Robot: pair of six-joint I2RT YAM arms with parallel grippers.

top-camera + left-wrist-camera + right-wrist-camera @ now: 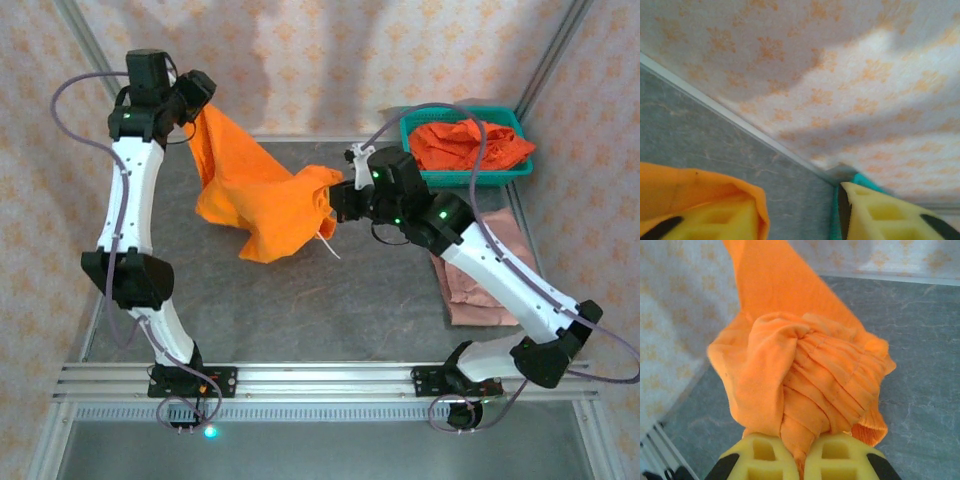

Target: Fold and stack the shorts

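Two hands: right hand [801, 450] pinches one orange shorts [265, 200], left hand [800, 210] parted; one pink shorts [475, 300] lies flat.

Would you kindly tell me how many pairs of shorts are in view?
3: an orange pair lifted above the table, a pink pair lying flat at its right side, and an orange heap in the teal basket, which may hide more.

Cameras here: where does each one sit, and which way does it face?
Top: above and behind, looking down on the table, left arm, right arm, basket.
Left wrist: on the left gripper, facing the back wall; its yellow fingers show.
Right wrist: on the right gripper, facing the orange shorts it pinches.
Shared: all three show those shorts.
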